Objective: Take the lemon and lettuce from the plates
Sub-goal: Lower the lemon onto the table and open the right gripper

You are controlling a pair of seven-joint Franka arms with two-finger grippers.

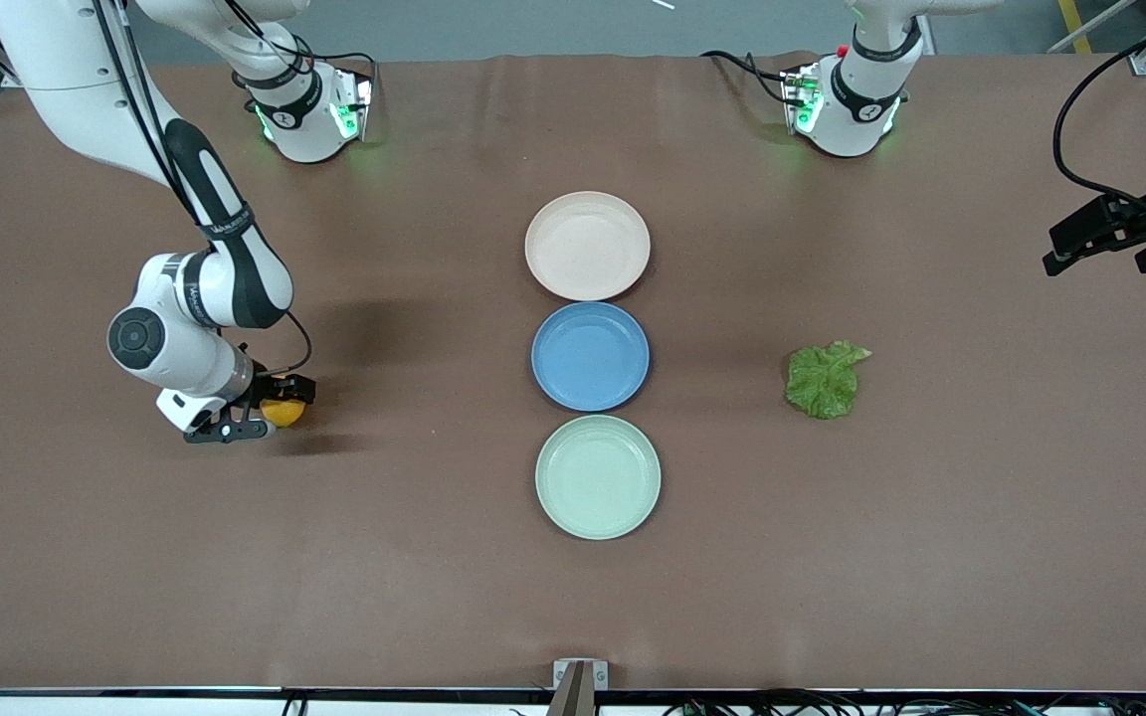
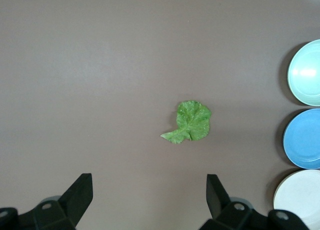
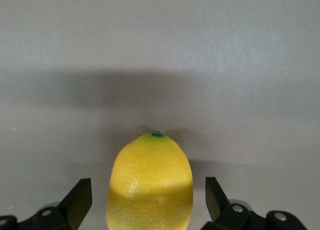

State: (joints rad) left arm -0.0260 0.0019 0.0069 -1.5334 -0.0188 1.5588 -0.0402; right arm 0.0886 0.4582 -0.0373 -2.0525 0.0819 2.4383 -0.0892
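Down at the right gripper (image 1: 270, 413), the two black fingers (image 3: 80, 197) stand wide apart with the lemon (image 3: 150, 182) between them; gaps show on both sides of the fruit, so nothing is clamping it. The lemon (image 1: 285, 411) sits low at the brown table (image 1: 414, 577), toward the right arm's end, its small green stem tip pointing away from the wrist. Small white lettering runs along the black band of that arm's forearm, too small to read. The right arm bends sharply from its base down to the table, its wrist standing nearly upright just above the surface.

Over at the left arm's end, the left gripper (image 1: 1095, 249) hangs high above the table edge, its fingers (image 2: 77, 195) spread wide and holding nothing. The lettuce (image 1: 825, 379) lies flat on the bare table between that gripper and the plates, its paler stem end turned toward the robots' bases; the left wrist view shows it (image 2: 190, 122) well clear of the fingers.

Three plates line the table's middle, almost touching: the beige-pink plate (image 1: 587, 246) nearest the bases, the blue plate (image 1: 590, 356) next, the mint green plate (image 1: 598, 477) nearest the front camera. All three hold nothing. Wide bare table lies around the lettuce and around the lemon.
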